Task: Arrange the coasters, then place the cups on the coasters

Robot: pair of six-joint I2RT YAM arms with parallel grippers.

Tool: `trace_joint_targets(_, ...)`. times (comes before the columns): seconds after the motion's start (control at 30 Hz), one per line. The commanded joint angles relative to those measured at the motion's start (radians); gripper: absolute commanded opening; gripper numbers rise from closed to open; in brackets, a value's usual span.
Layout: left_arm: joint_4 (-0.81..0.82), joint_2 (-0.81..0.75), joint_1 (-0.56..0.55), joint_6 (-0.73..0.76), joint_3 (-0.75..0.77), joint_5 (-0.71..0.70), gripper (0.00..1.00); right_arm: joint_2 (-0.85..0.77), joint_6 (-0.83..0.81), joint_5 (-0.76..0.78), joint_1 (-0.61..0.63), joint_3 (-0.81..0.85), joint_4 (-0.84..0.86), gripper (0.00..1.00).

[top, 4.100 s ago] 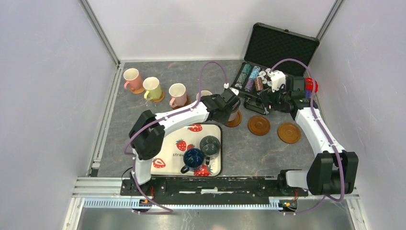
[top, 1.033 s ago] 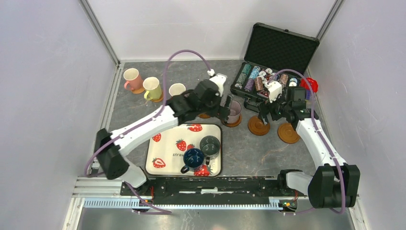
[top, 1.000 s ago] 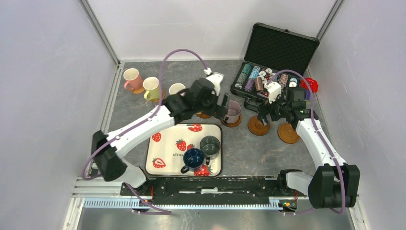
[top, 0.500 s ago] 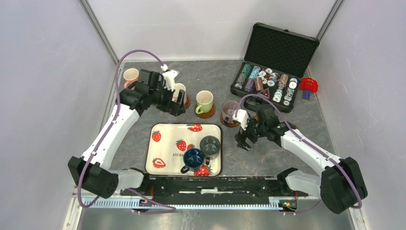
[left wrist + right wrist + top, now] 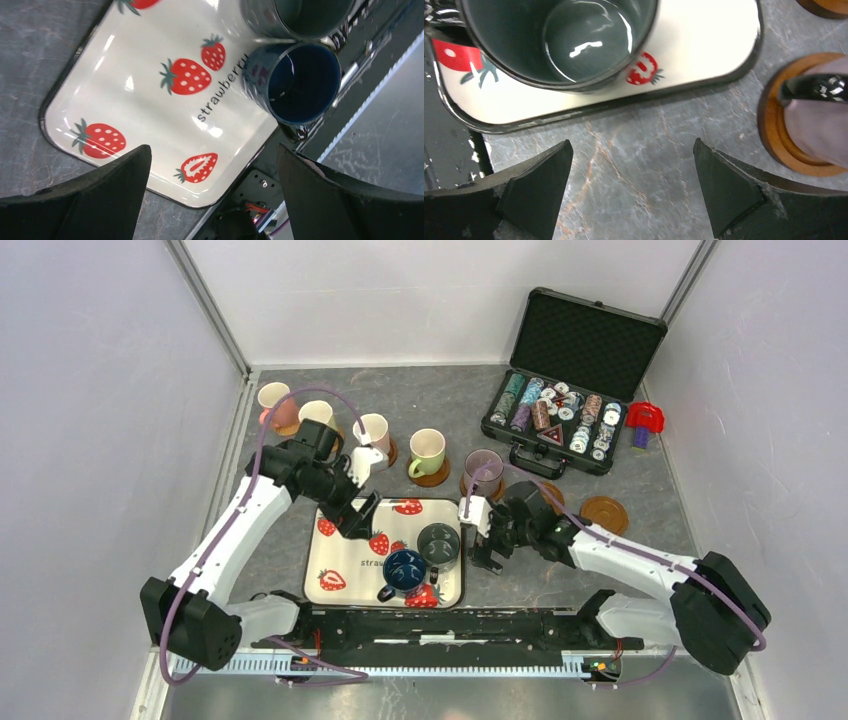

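Since half a second ago the left hand [image 5: 356, 520] has swung away from the row of cups at the back and now hangs over the tray's [image 5: 440, 512] 10 o'clock corner. The right hand [image 5: 488, 548] has slid closer to the tray's 3 o'clock edge. Both hands are spread wide and hold nothing.

Five cups already stand in a row that runs from 10 o'clock to 1 o'clock of the tray. The mauve cup [image 5: 484, 467] at the right end clearly sits on its coaster [image 5: 486, 494]. The last two cups are on the tray, the grey-green cup [image 5: 438, 540] at its 3 o'clock side and the dark blue cup [image 5: 405, 568] just at 7 o'clock of it. They stand very close together, and I cannot tell whether they touch.

One bare coaster [image 5: 603, 513] lies well out at 3 o'clock of the tray. The right forearm may hide another.

The arranging looks finished, so the step in hand is fetching the tray cups. The right hand is nearest the grey-green cup, which shows at the upper left of its wrist view. It would need to drop lower, close on the rim or wall, and lift straight up so it does not knock the blue cup. It would then carry the cup to 3 o'clock and set it down centred on a bare coaster. The left hand has the blue cup at 5 o'clock of it.
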Motion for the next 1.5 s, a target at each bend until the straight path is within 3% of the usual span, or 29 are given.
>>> trace_joint_targets(0.0, -0.007, -0.052, -0.056, 0.136, -0.069, 0.008, 1.0, -0.007, 0.116, 0.066, 0.073, -0.035, 0.165, 0.98)
trace_joint_targets(0.37, 0.106, -0.058, -0.043, 0.014, -0.098, -0.057, 1.0, 0.057, 0.3, 0.23, 0.249, -0.061, 0.435, 0.98)
trace_joint_targets(0.87, 0.128, -0.037, 0.015, -0.06, -0.075, -0.097, 1.0, 0.26, 0.559, 0.434, 0.259, 0.076, 0.564, 0.98)
trace_joint_targets(1.1, 0.156, -0.007, 0.015, -0.059, -0.071, -0.091, 0.97, 0.271, 0.539, 0.454, 0.247, 0.116, 0.525, 0.98)
trace_joint_targets(1.3, 0.211, 0.042, 0.0, -0.012, -0.092, -0.075, 0.85, 0.119, 0.442, 0.354, 0.196, 0.049, 0.372, 0.98)
trace_joint_targets(1.47, 0.291, 0.082, -0.057, 0.003, -0.107, -0.074, 0.64, 0.007, 0.387, 0.283, 0.189, 0.009, 0.294, 0.98)
